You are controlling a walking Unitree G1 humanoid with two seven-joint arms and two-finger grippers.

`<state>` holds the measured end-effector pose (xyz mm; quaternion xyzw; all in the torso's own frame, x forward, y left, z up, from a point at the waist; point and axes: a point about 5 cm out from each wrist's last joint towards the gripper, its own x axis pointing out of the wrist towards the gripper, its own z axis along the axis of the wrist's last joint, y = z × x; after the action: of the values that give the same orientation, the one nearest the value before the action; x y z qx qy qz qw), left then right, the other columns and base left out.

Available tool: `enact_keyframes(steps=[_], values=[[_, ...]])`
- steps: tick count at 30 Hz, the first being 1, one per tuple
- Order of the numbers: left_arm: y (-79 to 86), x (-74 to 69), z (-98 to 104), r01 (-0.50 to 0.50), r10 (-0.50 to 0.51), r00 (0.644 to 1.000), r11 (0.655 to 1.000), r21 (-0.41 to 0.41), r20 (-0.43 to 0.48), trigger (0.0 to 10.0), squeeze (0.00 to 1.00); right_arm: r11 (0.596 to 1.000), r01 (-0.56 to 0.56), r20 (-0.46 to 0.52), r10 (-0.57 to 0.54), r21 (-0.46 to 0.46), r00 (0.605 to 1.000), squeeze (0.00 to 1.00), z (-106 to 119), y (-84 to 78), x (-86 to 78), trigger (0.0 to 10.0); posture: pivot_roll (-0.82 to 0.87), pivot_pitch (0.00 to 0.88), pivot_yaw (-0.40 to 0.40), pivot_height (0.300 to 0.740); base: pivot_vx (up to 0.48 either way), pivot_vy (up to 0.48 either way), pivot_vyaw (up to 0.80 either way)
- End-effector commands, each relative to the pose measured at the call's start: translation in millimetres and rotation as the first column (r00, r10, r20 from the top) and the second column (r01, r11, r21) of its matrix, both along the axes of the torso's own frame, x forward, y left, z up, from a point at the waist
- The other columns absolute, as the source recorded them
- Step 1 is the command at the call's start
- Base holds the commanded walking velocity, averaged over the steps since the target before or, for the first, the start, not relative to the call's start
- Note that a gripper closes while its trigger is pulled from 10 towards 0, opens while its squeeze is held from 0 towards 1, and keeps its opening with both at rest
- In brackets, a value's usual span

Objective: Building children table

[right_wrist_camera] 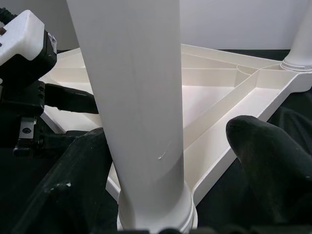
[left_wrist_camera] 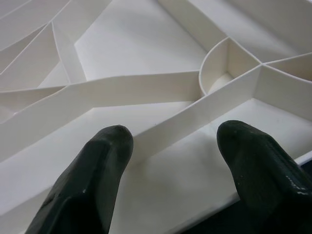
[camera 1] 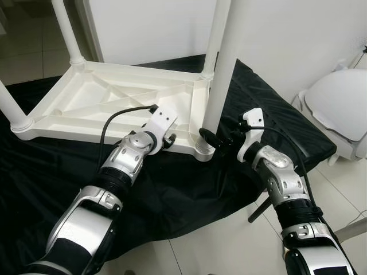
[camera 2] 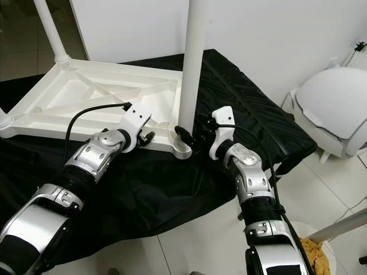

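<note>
A white plastic table (camera 1: 109, 103) lies upside down on a black cloth (camera 1: 172, 189), with its legs pointing up. The left gripper (camera 1: 167, 139) sits at the table's near edge, its fingers (left_wrist_camera: 92, 170) spread apart over the ribs inside, holding nothing. Just to the right, at the near corner, stands one table leg (camera 1: 221, 63). The right gripper (camera 1: 213, 137) has its fingers (right_wrist_camera: 273, 165) wide open on both sides of this leg, low down by its base. Farther right there is bare floor (camera 1: 229, 240) and a round white seat (camera 1: 338, 103).
</note>
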<state>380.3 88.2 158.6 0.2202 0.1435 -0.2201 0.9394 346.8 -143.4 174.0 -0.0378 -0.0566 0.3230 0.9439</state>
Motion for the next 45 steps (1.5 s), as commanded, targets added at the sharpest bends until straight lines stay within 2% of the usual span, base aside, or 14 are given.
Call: enact_keyframes(steps=[1, 4, 7, 8, 11, 18, 23, 25, 26, 29, 32, 34, 39, 45], values=[[25.7, -4.4, -28, -0.135, 0.141, 0.986, 0.988, 0.078, -0.086, 10.0, 0.00, 1.000, 0.018, -0.016, -0.018, 0.004, 1.000, 0.00, -4, -3.9, -1.4, 10.0, -0.11, 0.093, 0.013, 0.740, 0.000, 0.000, 0.00], [39.3, -4.7, -36, -0.198, 0.206, 0.973, 0.977, 0.082, -0.106, 10.0, 0.00, 1.000, 0.021, -0.016, -0.020, 0.002, 1.000, 0.00, -2, -6.0, -0.8, 10.0, -0.11, 0.095, 0.014, 0.740, 0.000, 0.000, 0.00], [44.5, -3.6, -35, -0.224, 0.234, 0.968, 0.969, 0.106, -0.088, 10.0, 0.00, 1.000, 0.020, -0.016, -0.020, 0.002, 1.000, 0.00, -2, -5.8, -0.8, 10.0, -0.11, 0.095, 0.015, 0.740, 0.000, 0.000, 0.00], [54.0, -2.4, -32, -0.269, 0.279, 0.958, 0.955, 0.128, -0.066, 10.0, 0.00, 1.000, 0.019, -0.014, -0.019, 0.003, 1.000, 0.00, -1, -5.3, -0.8, 10.0, -0.11, 0.095, 0.015, 0.740, 0.000, 0.000, 0.00], [61.3, -4.3, -32, -0.294, 0.306, 0.949, 0.945, 0.145, -0.073, 10.0, 0.00, 1.000, 0.020, -0.013, -0.020, 0.005, 1.000, 0.00, 0, -5.4, -0.3, 10.0, -0.11, 0.097, 0.016, 0.740, 0.000, 0.000, 0.00], [63.7, -11.1, -36, -0.257, 0.280, 0.954, 0.948, 0.189, -0.110, 10.0, 0.00, 1.000, 0.021, -0.008, -0.021, 0.006, 1.000, 0.00, 3, -7.4, 1.2, 10.0, -0.10, 0.098, 0.012, 0.740, 0.000, 0.000, 0.00], [60.9, -25.3, -46, -0.118, 0.172, 0.956, 0.967, 0.224, -0.239, 10.0, 0.00, 1.000, 0.025, 0.007, -0.025, -0.008, 1.000, 0.00, 8, -10.5, 5.1, 10.0, -0.10, 0.096, 0.012, 0.740, 0.000, 0.000, 0.00], [60.2, -26.6, -45, -0.103, 0.158, 0.956, 0.970, 0.220, -0.248, 10.0, 0.00, 1.000, 0.025, 0.009, -0.025, -0.008, 1.000, 0.00, 9, -10.7, 5.5, 10.0, -0.10, 0.096, 0.012, 0.740, 0.000, 0.000, 0.00], [57.0, -30.0, -40, -0.053, 0.106, 0.956, 0.980, 0.194, -0.275, 10.0, 0.00, 1.000, 0.026, 0.012, -0.026, -0.010, 1.000, 0.00, 11, -11.1, 6.8, 10.0, -0.10, 0.096, 0.010, 0.740, 0.000, 0.000, 0.00], [52.7, -34.2, -35, 0.001, 0.048, 0.954, 0.987, 0.162, -0.297, 10.0, 0.00, 1.000, 0.024, 0.014, -0.024, -0.012, 1.000, 0.00, 12, -11.2, 7.8, 10.0, -0.09, 0.095, 0.009, 0.740, 0.000, 0.000, 0.00], [51.2, -35.6, -32, 0.020, 0.027, 0.953, 0.989, 0.150, -0.303, 10.0, 0.00, 1.000, 0.023, 0.015, -0.023, -0.013, 1.000, 0.00, 12, -11.3, 8.1, 10.0, -0.09, 0.096, 0.008, 0.740, 0.000, 0.000, 0.00], [50.3, -43.6, -30, 0.134, -0.068, 0.944, 0.973, 0.186, -0.321, 10.0, 0.00, 1.000, 0.022, 0.019, -0.022, -0.018, 1.000, 0.00, 14, -12.2, 10.3, 10.0, -0.09, 0.095, 0.006, 0.740, 0.000, 0.000, 0.00], [48.8, -49.0, -30, 0.173, -0.100, 0.937, 0.965, 0.196, -0.334, 10.0, 0.00, 1.000, 0.018, 0.020, -0.018, -0.020, 1.000, 0.00, 15, -12.2, 10.9, 10.0, -0.09, 0.095, 0.006, 0.740, 0.000, 0.000, 0.00], [40.9, -58.8, -28, 0.228, -0.158, 0.922, 0.960, 0.164, -0.354, 10.0, 0.00, 1.000, 0.017, 0.022, -0.017, -0.022, 1.000, 0.00, 16, -12.6, 12.7, 10.0, -0.09, 0.092, 0.005, 0.740, 0.000, 0.000, 0.00]])
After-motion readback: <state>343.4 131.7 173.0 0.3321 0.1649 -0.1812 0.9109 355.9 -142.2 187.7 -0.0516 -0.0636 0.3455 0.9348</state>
